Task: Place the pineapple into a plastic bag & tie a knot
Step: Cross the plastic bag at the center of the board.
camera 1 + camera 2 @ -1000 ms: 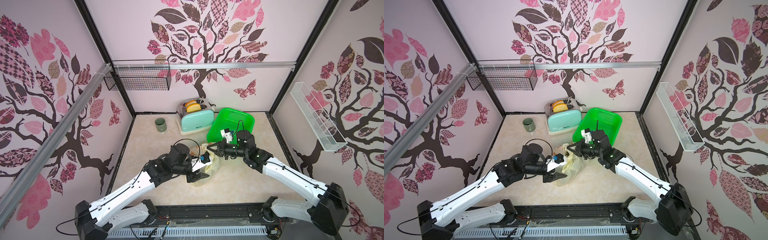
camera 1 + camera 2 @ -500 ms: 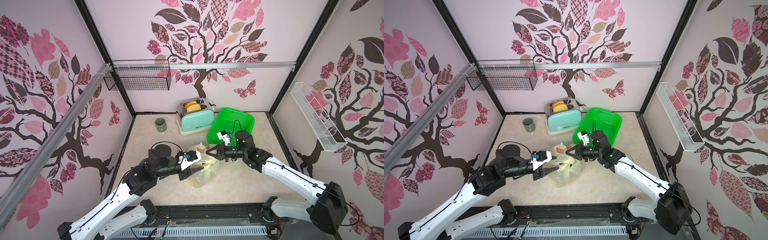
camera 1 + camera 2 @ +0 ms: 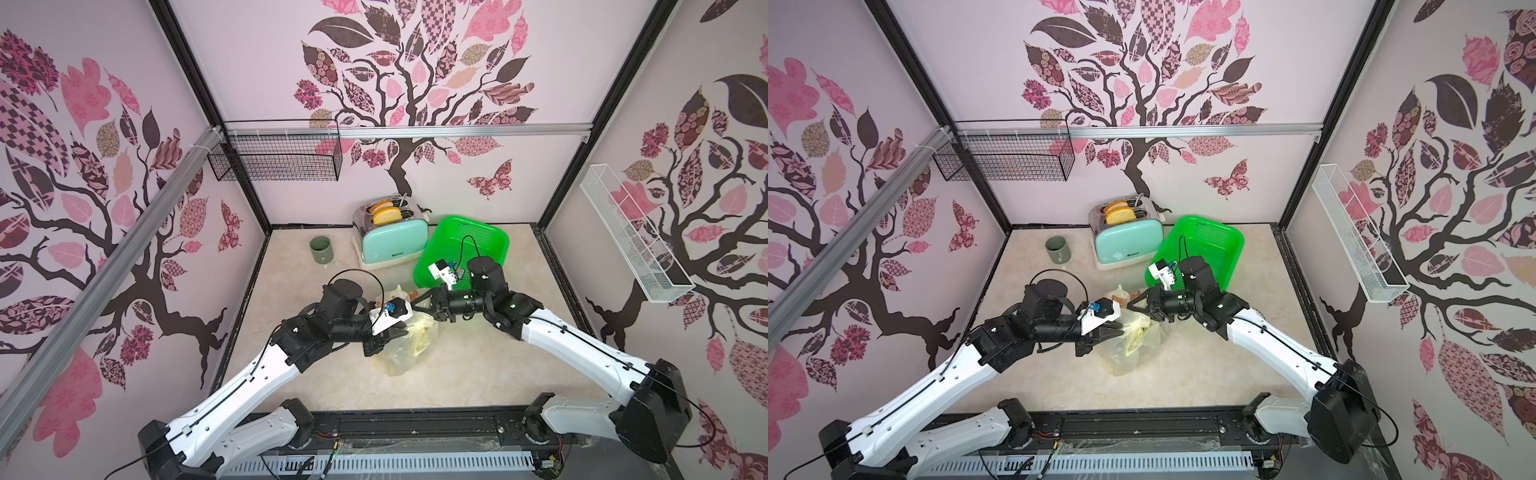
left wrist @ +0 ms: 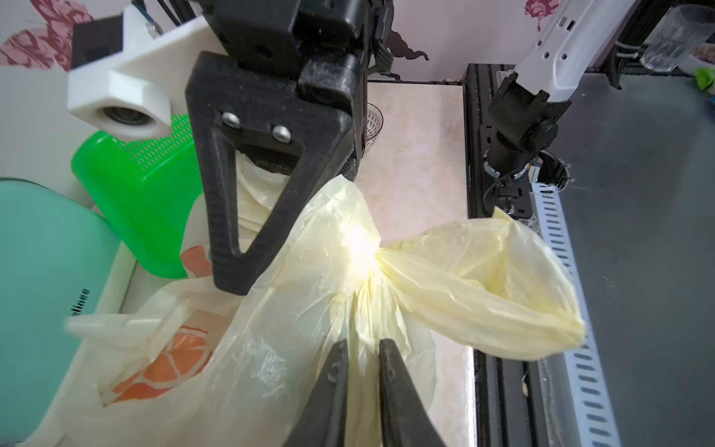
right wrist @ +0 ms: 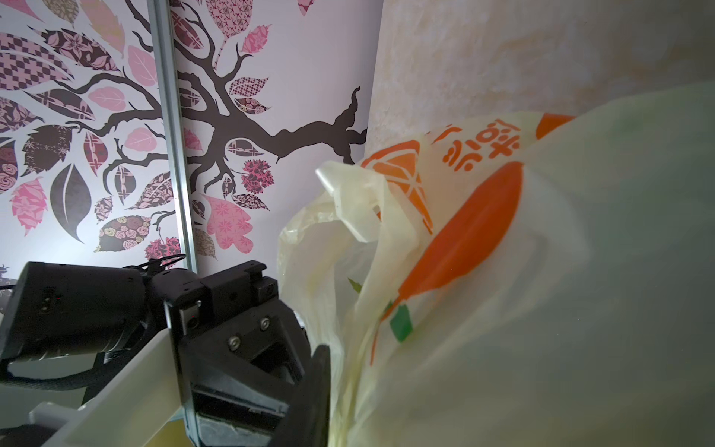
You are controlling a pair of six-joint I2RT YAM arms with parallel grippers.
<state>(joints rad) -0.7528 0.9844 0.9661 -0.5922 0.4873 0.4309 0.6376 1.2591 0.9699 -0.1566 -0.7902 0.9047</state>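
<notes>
The pale-yellow plastic bag point(image 3: 397, 355) point(image 3: 1125, 353) with orange prints lies mid-table between both arms. The pineapple is hidden. In the left wrist view the bag's handles bunch into a knot point(image 4: 365, 271), with one loose end point(image 4: 483, 294) ballooning away from it. My left gripper point(image 4: 361, 348) point(image 3: 399, 332) is closing on the gathered film just below the knot. My right gripper point(image 3: 419, 303) point(image 3: 1134, 305) is at the bag's far side. Film lies against its finger point(image 5: 321, 387) and hides how its jaws stand.
A green basket point(image 3: 490, 245) stands just behind the right wrist, a mint toaster point(image 3: 392, 245) holding bread to its left, and a grey-green mug point(image 3: 321, 249) further left. Wire baskets hang on the back point(image 3: 274, 158) and right point(image 3: 631, 241) walls.
My left arm has shifted a little at the bag and its jaws, open half a second ago, are closing on the twisted film. The right arm has hardly moved.
</notes>
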